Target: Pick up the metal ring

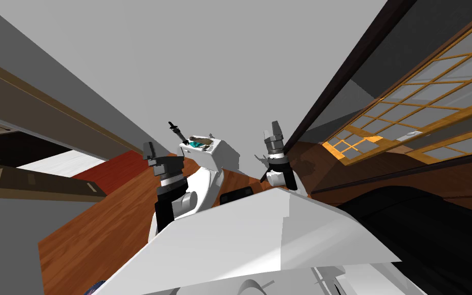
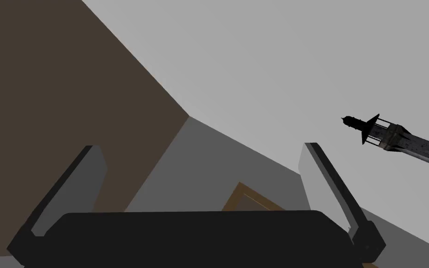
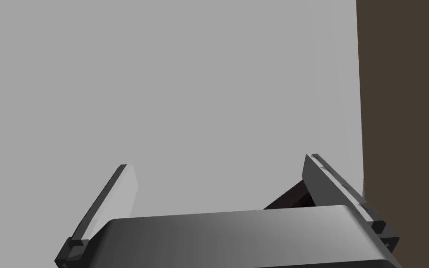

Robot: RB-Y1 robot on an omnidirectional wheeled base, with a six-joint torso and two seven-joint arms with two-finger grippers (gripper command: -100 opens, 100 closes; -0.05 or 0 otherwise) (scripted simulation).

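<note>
Both my hands are raised and slack. The left hand has its fingers spread with nothing between them, and the right hand is likewise released and empty, aimed at bare wall. Out past the left hand's fingers a dark lantern-topped post shows at a slant, its lower end cut off. Ahead of the two hands and between them is a white stand, and on its tabletop lies a little clutter of teal and brown shapes. I judge the metal ring to be among it, well apart from either hand, but it is too small for me to pick out, so I cannot say how it lies. I expect it to be stiff, light and slick, apt to skid or roll from thin fingers. I would pinch across the band, one finger through the hole, and close gently.
</note>
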